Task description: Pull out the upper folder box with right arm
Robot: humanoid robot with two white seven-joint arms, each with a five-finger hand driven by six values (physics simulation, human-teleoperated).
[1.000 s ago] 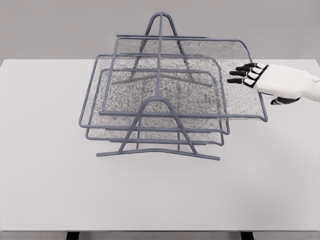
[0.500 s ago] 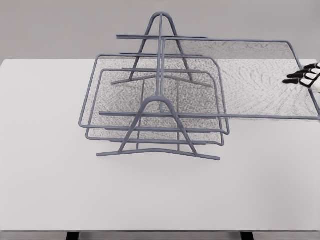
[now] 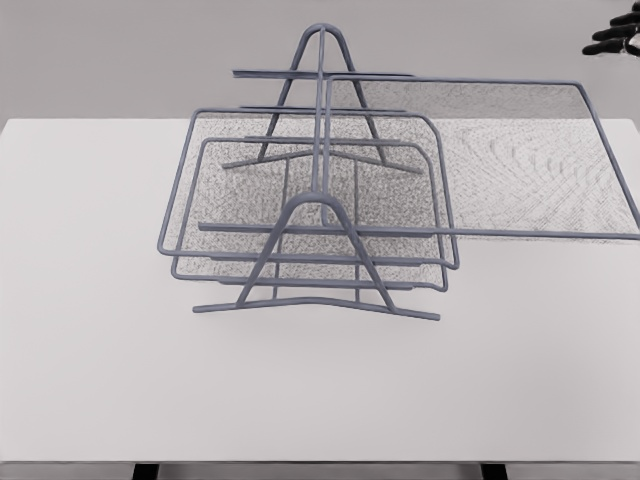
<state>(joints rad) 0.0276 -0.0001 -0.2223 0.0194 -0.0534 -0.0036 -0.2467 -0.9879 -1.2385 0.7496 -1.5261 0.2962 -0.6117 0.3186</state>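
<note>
Only the dark fingertips of the right hand show, at the top right corner of the head view, pointing leftward; most of the hand and its arm lie beyond the frame, so whether the fingers are spread or curled cannot be told. They hang above and apart from the far right corner of the upper folder box, touching nothing visible. That mesh tray sits slid far out to the right of the wire rack, its right edge reaching the picture's border while its left part remains between the rack's upright frames. The two lower trays rest stacked inside the rack. The rack stands on the white desk.
</note>
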